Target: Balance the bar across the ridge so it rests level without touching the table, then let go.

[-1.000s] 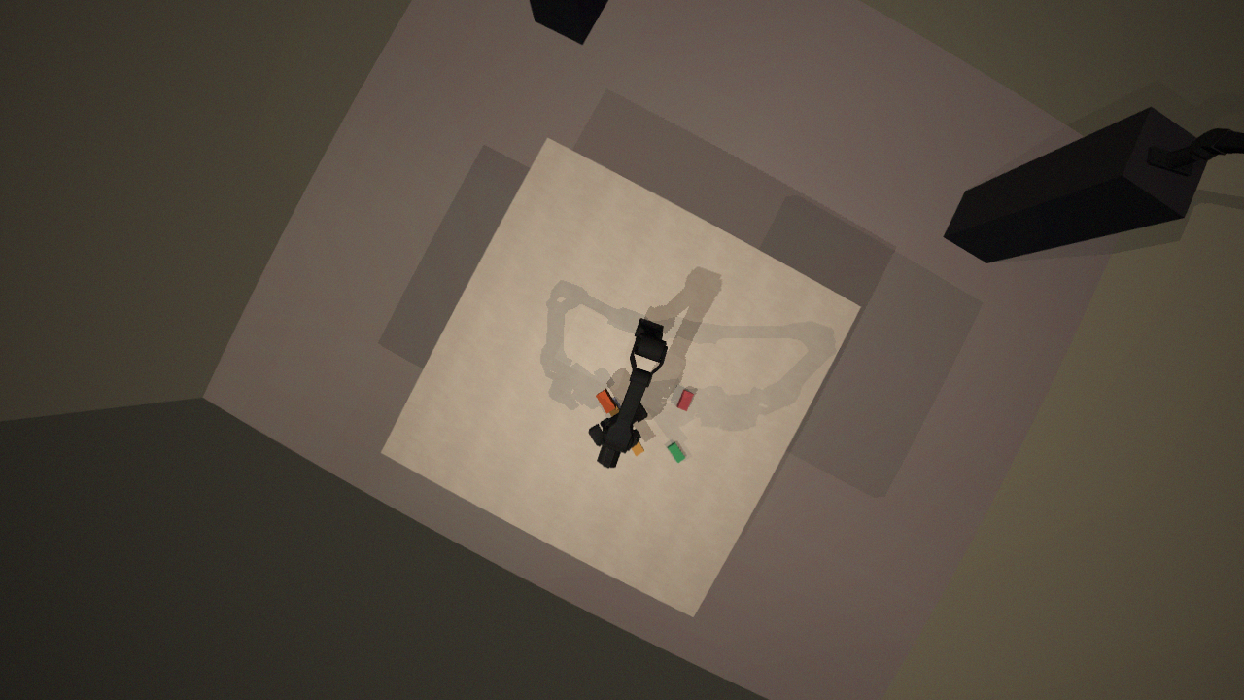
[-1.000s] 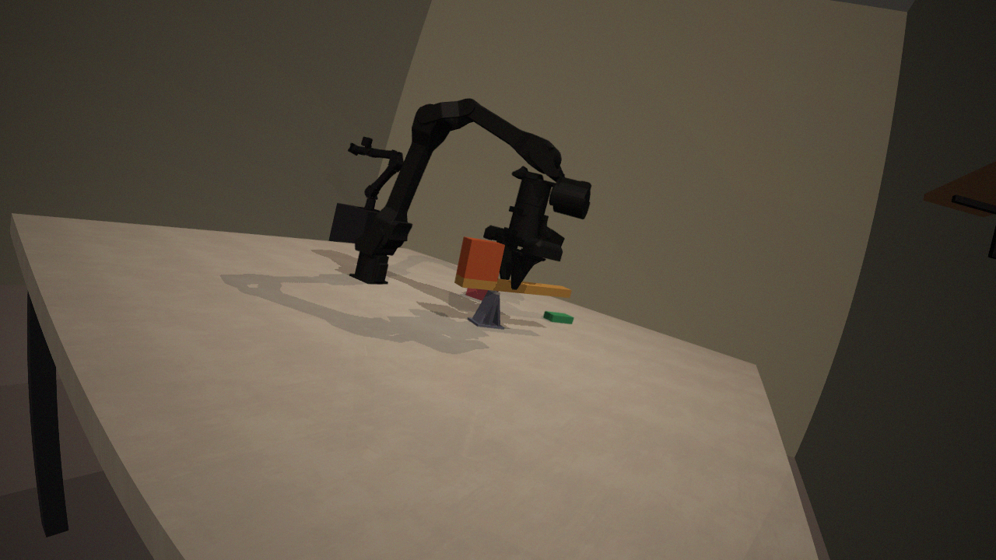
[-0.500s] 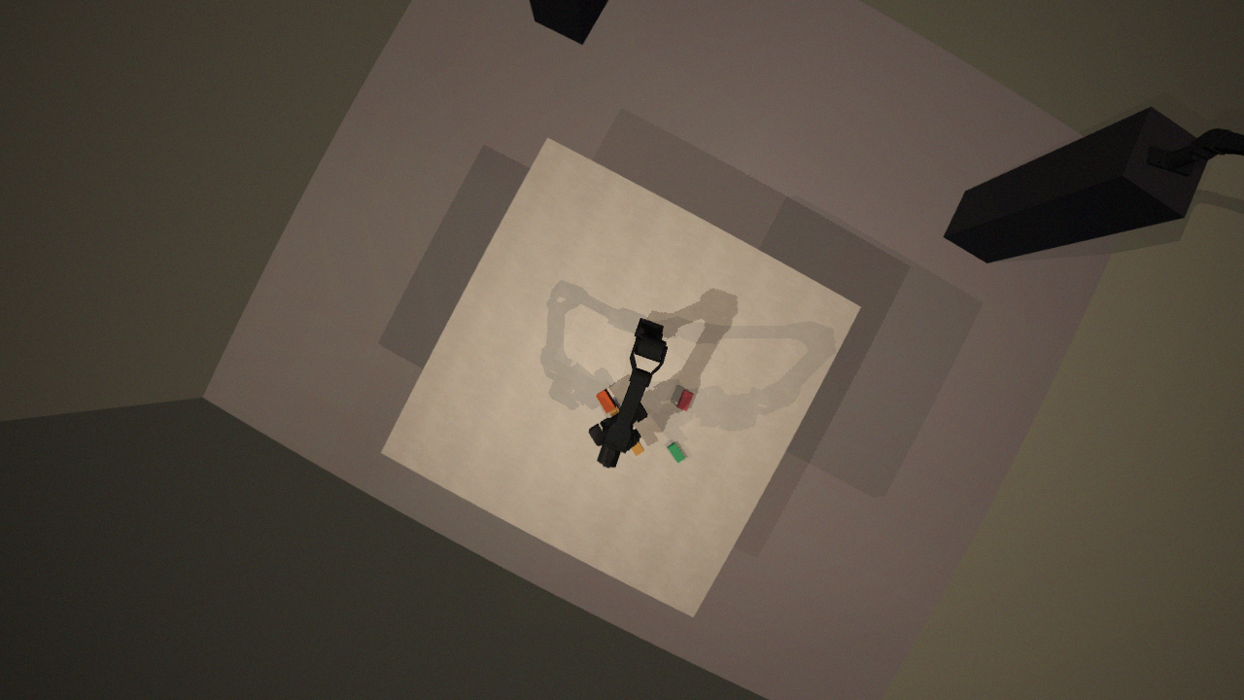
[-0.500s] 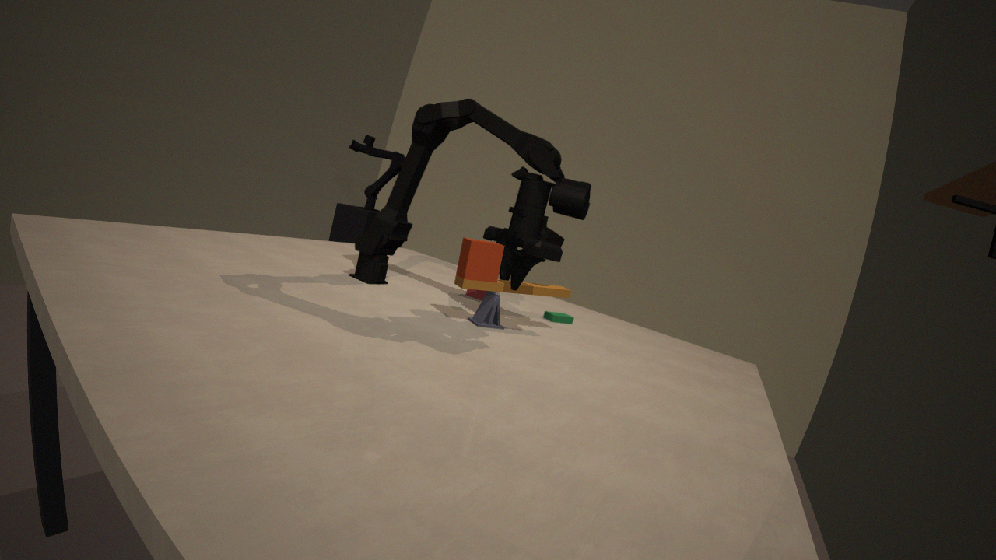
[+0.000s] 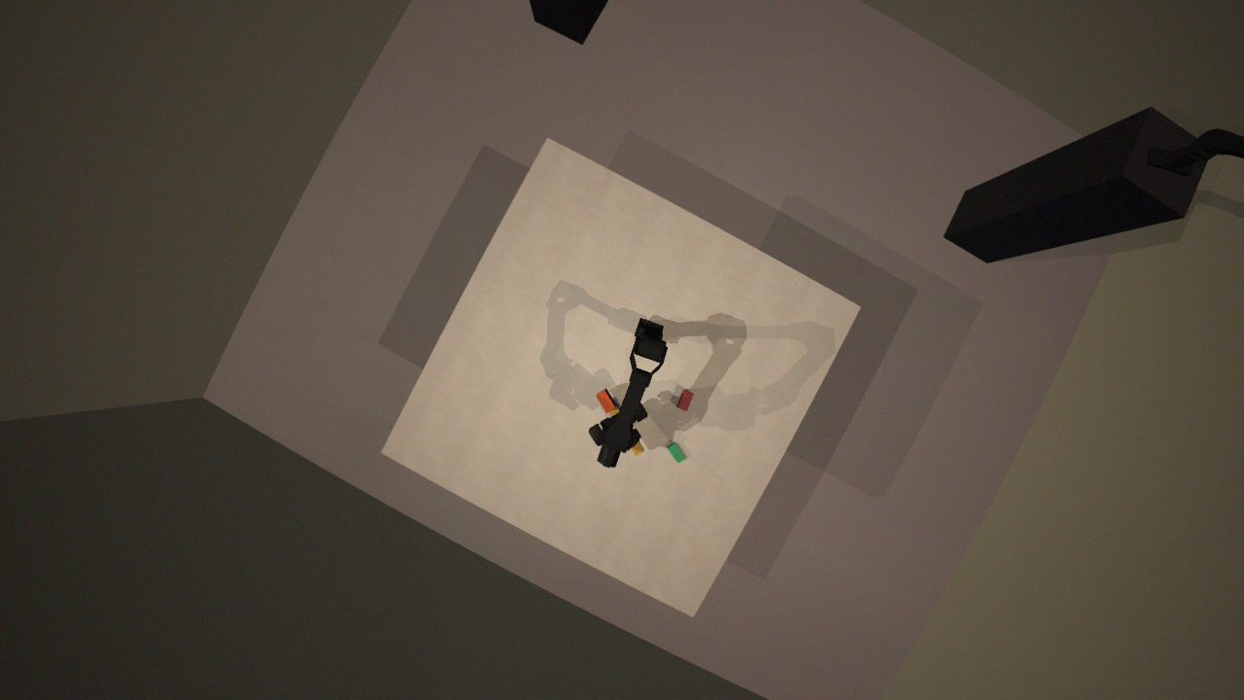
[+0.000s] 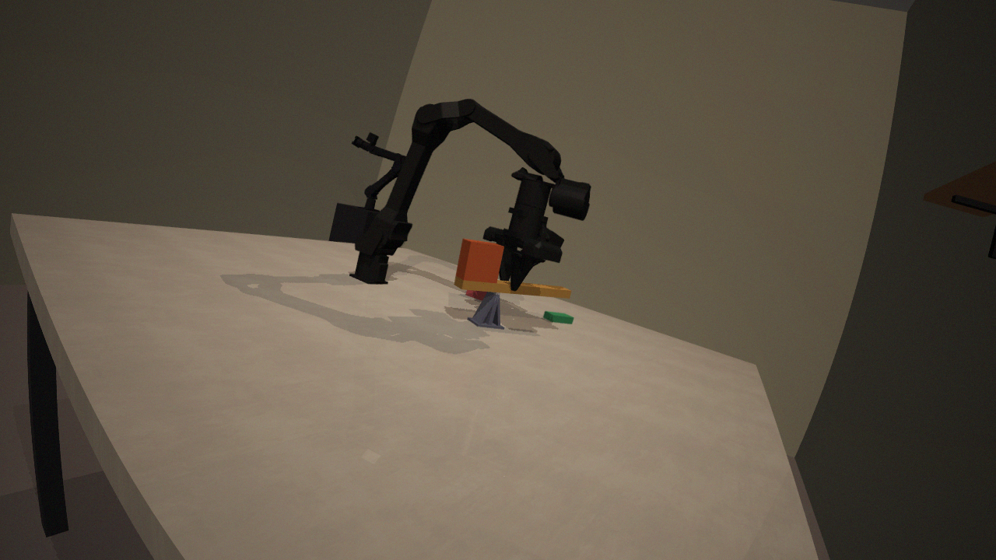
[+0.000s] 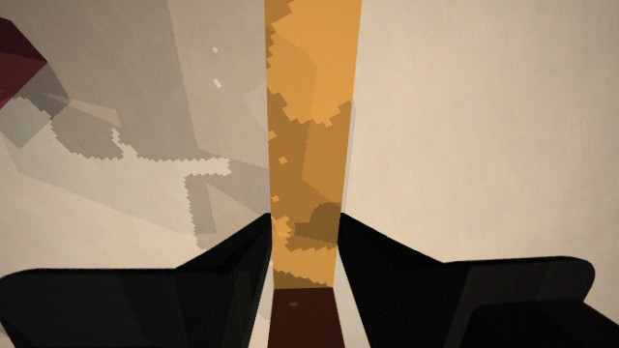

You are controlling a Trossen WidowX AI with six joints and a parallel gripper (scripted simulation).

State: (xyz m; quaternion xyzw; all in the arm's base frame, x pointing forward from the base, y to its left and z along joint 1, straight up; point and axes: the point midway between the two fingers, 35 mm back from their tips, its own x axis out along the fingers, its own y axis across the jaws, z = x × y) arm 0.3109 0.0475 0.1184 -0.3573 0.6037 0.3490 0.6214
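The orange-yellow bar (image 5: 638, 449) (image 6: 550, 291) (image 7: 314, 72) is held off the table and looks close to level. A tall orange-red block (image 5: 605, 400) (image 6: 478, 260) (image 7: 306, 319) stands on one end of it. My gripper (image 6: 513, 284) (image 7: 305, 220) is shut on the bar, with one finger on each side, between the block and the bar's far end. The grey-blue ridge (image 6: 487, 311) stands on the table under the bar, near the block end. Its top meets the bar's underside in the exterior view, but I cannot tell whether they touch. The arm hides the bar's middle from above.
A dark red block (image 5: 685, 400) (image 6: 476, 295) (image 7: 16, 72) lies on the table (image 5: 538, 261) (image 6: 313, 418) behind the bar. A green block (image 5: 676, 452) (image 6: 558, 317) lies beyond the bar's free end. The arm's base stands at the back in the exterior view.
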